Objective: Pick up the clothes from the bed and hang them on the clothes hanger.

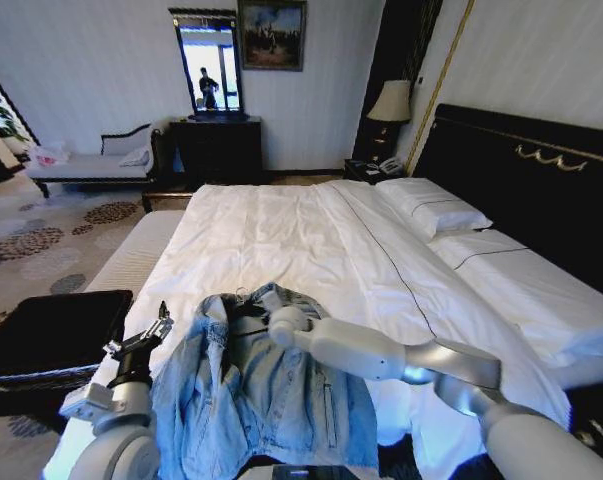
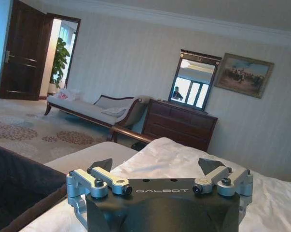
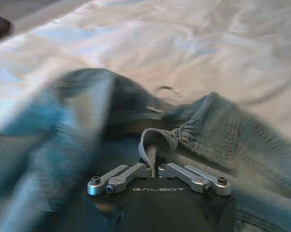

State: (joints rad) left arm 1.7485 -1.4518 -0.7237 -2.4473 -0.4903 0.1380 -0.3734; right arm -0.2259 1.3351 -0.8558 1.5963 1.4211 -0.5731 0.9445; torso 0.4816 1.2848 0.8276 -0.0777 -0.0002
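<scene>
Fingers of the right gripper [image 3: 156, 170] pinch the denim jacket [image 3: 217, 125] collar — left gripper's [image 2: 160, 170] fingers spread wide, empty.

Daylit room, mirror glare, blurred denim close-up

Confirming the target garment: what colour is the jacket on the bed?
Light-blue washed denim jacket, clearest in the head view.
</scene>
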